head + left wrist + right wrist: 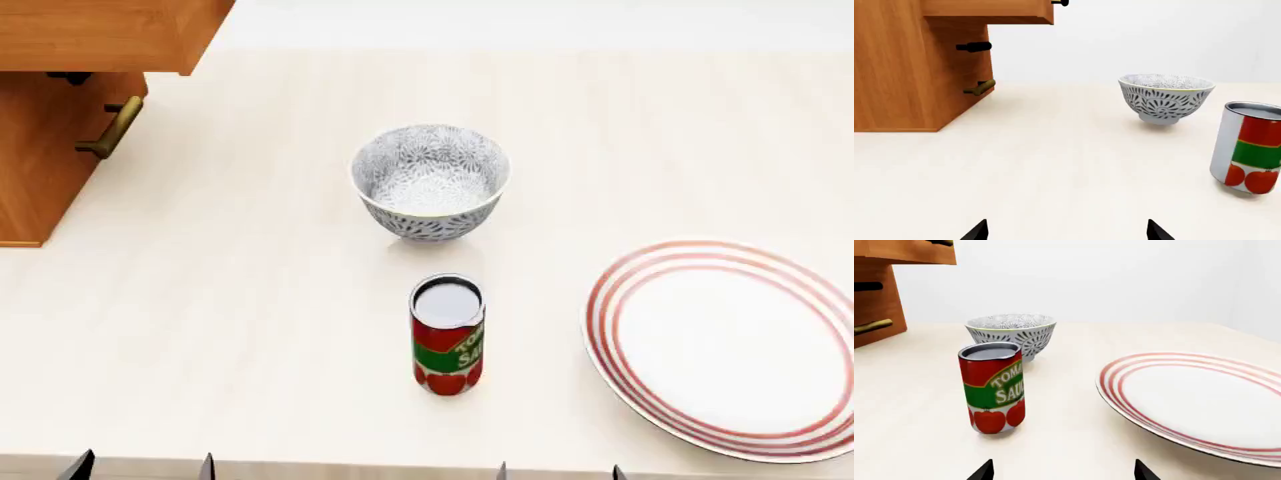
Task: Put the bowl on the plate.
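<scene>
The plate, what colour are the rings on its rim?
Red rings on the white plate; the head view shows them best.

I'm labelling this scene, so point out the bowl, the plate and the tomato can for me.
bowl (430, 180), head view, on its patterned inside.
plate (727, 345), head view, on its bare white middle.
tomato can (992, 390), right wrist view, on its green label band.

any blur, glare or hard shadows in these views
Head view: sharp all over, only faint soft shadows under the bowl and can. Left wrist view: crisp, no glare. Right wrist view: the plate stretches into a wide oval near the lens, still in focus.
</scene>
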You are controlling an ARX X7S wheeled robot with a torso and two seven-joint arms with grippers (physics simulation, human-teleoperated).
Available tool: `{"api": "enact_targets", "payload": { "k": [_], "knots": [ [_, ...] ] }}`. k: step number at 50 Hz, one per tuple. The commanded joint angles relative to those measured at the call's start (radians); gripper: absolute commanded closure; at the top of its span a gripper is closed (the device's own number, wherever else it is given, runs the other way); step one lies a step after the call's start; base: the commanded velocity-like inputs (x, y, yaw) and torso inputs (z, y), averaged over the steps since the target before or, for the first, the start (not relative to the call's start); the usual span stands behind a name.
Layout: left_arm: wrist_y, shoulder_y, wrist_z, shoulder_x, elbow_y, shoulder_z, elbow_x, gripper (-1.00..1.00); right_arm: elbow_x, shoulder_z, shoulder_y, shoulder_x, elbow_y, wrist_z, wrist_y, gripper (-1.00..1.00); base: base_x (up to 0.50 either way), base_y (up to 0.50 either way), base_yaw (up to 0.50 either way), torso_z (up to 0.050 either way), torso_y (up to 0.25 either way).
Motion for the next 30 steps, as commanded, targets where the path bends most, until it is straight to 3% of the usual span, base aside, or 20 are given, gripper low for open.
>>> {"api": "enact_targets", "payload": {
  "k": [1, 30],
  "knots": [
    [0.006, -0.003, -0.014, -0.017, -0.009, 0.02, -0.015, -1.0, -0.042, -0.035, -0.002, 0.023, -0.018, 0.038, 0.039, -1.0, 0.0, 0.0, 0.0, 0.0, 0.0],
    [-0.013, -0.048, -0.074, -0.087, 0.023, 0.067, -0.071, -1.0, 0.062, -0.025, 0.105, 0.13, -0.114, 0.047, 0.201, -1.0, 0.0, 0.0, 0.0, 0.0, 0.0]
  ]
}}
